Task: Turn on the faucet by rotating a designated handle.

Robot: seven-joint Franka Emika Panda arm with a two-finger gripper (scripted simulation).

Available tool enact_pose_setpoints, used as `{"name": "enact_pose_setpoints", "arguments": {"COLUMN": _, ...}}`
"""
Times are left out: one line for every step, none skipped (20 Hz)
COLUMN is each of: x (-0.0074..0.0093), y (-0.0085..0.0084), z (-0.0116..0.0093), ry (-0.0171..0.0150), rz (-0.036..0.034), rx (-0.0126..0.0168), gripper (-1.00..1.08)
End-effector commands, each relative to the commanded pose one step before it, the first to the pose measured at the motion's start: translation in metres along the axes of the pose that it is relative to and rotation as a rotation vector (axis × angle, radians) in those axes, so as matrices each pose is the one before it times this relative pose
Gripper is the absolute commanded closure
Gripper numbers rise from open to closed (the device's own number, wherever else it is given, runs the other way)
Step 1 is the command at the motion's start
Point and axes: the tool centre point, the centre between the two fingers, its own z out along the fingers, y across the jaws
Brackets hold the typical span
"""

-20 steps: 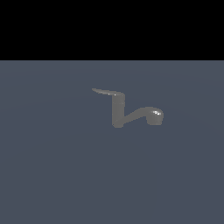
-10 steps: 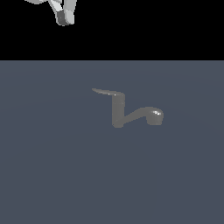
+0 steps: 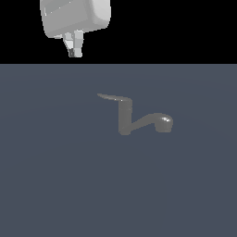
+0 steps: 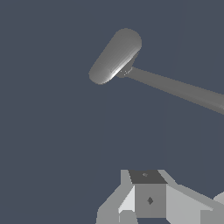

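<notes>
The faucet [image 3: 125,121] stands on the grey-blue surface in the middle of the exterior view, a short upright post with an angled spout ending in a rounded shiny head [image 3: 164,123]. The handle [image 3: 112,97], a thin flat lever, sticks out from the post's top toward the exterior view's left. My gripper [image 3: 74,53] hangs high above and well to the exterior view's left of the handle, apart from it, fingers close together and holding nothing. In the wrist view the gripper [image 4: 146,177] sits near the frame's edge, and the faucet's handle on its post lies beyond it.
The grey-blue surface [image 3: 55,185] stretches all around the faucet. Behind it the background is black. The white hand body [image 3: 76,16] fills part of the top of the exterior view.
The gripper came into the exterior view from the top and has dropped lower; the white hand now shows. The faucet and handle have not moved.
</notes>
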Motion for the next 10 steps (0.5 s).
{"name": "enact_pose_setpoints", "arguments": {"x": 0.00940, "y": -0.01071, "z": 0.01198, "ry": -0.00031, "rz": 0.05332, "rx": 0.00223, "gripper": 1.08}}
{"name": "enact_pose_setpoints", "arguments": {"x": 0.00372, "y": -0.00415, "z": 0.00467, "ry": -0.00010, "rz": 0.02065, "rx": 0.00047, "gripper": 1.08}}
{"name": "enact_pose_setpoints", "arguments": {"x": 0.00373, "y": -0.00414, "z": 0.00467, "ry": -0.00008, "rz": 0.02065, "rx": 0.00044, "gripper": 1.08}}
{"name": "enact_pose_setpoints", "arguments": {"x": 0.00375, "y": -0.00414, "z": 0.00467, "ry": -0.00005, "rz": 0.02067, "rx": 0.00040, "gripper": 1.08}}
{"name": "enact_pose_setpoints", "arguments": {"x": 0.00377, "y": -0.00414, "z": 0.00468, "ry": -0.00002, "rz": 0.02072, "rx": 0.00037, "gripper": 1.08}}
{"name": "enact_pose_setpoints", "arguments": {"x": 0.00380, "y": -0.00415, "z": 0.00470, "ry": 0.00002, "rz": 0.02081, "rx": 0.00033, "gripper": 1.08}}
{"name": "enact_pose_setpoints", "arguments": {"x": 0.00384, "y": -0.00416, "z": 0.00472, "ry": 0.00005, "rz": 0.02093, "rx": 0.00029, "gripper": 1.08}}
{"name": "enact_pose_setpoints", "arguments": {"x": 0.00388, "y": -0.00419, "z": 0.00475, "ry": 0.00009, "rz": 0.02107, "rx": 0.00026, "gripper": 1.08}}
{"name": "enact_pose_setpoints", "arguments": {"x": 0.00393, "y": -0.00422, "z": 0.00480, "ry": 0.00012, "rz": 0.02127, "rx": 0.00022, "gripper": 1.08}}
{"name": "enact_pose_setpoints", "arguments": {"x": 0.00399, "y": -0.00425, "z": 0.00485, "ry": 0.00016, "rz": 0.02151, "rx": 0.00019, "gripper": 1.08}}
